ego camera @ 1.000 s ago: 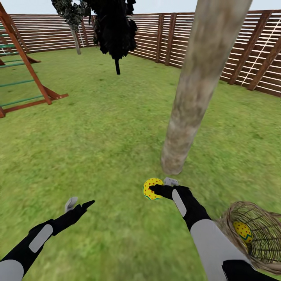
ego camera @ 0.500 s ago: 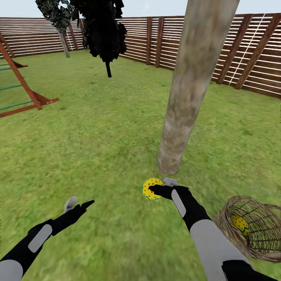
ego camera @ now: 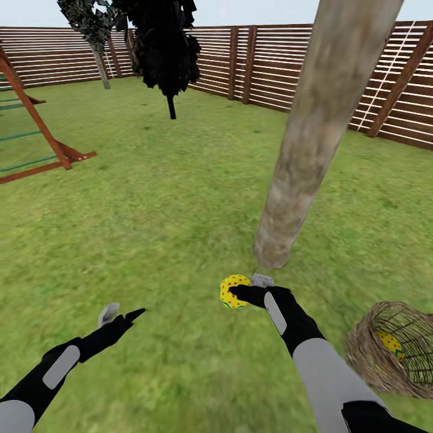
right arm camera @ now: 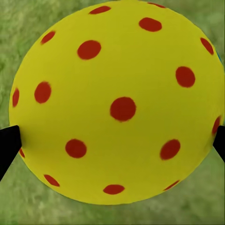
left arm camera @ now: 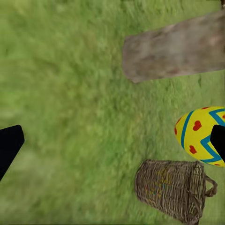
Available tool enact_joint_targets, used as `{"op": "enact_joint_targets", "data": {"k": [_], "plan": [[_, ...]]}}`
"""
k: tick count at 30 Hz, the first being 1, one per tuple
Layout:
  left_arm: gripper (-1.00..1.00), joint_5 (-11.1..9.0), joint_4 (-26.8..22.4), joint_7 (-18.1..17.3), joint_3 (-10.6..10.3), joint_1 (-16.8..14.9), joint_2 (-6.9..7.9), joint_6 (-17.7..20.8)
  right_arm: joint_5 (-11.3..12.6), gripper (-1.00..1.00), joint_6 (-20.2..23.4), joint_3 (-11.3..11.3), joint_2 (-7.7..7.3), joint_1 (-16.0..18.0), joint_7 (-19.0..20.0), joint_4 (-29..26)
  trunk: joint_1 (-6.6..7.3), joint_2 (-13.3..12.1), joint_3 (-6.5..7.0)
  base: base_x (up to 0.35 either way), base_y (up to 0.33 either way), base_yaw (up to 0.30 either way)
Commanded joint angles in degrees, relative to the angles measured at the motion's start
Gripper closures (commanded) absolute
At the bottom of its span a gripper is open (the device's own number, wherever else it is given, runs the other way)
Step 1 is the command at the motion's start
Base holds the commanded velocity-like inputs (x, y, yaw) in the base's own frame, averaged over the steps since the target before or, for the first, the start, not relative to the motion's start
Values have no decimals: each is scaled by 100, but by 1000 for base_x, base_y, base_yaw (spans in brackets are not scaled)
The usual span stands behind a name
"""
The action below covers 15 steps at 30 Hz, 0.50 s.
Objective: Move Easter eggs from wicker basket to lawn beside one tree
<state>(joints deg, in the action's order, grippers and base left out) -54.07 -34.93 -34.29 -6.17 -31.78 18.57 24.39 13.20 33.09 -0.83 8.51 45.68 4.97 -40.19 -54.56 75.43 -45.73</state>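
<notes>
My right gripper point(ego camera: 245, 288) is shut on a yellow Easter egg point(ego camera: 233, 291) with red dots, held low over the lawn point(ego camera: 168, 198) just short of the foot of the tree point(ego camera: 282, 222), a thick grey-brown trunk. The right wrist view has that egg point(right arm camera: 117, 103) up close between the fingertips point(right arm camera: 7, 145). The wicker basket point(ego camera: 376, 361) stands upright on the grass to the right of my right arm, with another egg point(ego camera: 391, 344) inside. My left gripper point(ego camera: 122, 313) hangs open over grass at the lower left. Its wrist view takes in the trunk point(left arm camera: 178, 47), the held egg point(left arm camera: 200, 136) and the basket point(left arm camera: 171, 187).
A wooden slatted fence point(ego camera: 288, 60) runs along the back and right. A red-brown climbing frame point(ego camera: 36, 132) stands at the left. A dark thin-stemmed tree point(ego camera: 165, 42) and another tree point(ego camera: 96, 36) stand far back. Open grass lies between them and me.
The whole head view has shifted, so the camera moved: trunk and basket now sit further right in the picture. Both arms keep their pose and the egg stays in the right gripper.
</notes>
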Motion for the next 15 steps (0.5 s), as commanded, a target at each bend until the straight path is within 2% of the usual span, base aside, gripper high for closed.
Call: {"op": "enact_joint_targets", "data": {"k": [1, 15], "plan": [[-100, -60, 0, 1, -25, -4, 6, 31, 6, 100, 31, -7, 2, 2, 15, -7, 0, 3, -4, 0, 294, -107], [-100, -60, -5, -1, -29, -4, 6, 31, 7, 100, 30, -13, 1, 2, 20, -15, 0, 3, -4, 0, 294, -242]]}}
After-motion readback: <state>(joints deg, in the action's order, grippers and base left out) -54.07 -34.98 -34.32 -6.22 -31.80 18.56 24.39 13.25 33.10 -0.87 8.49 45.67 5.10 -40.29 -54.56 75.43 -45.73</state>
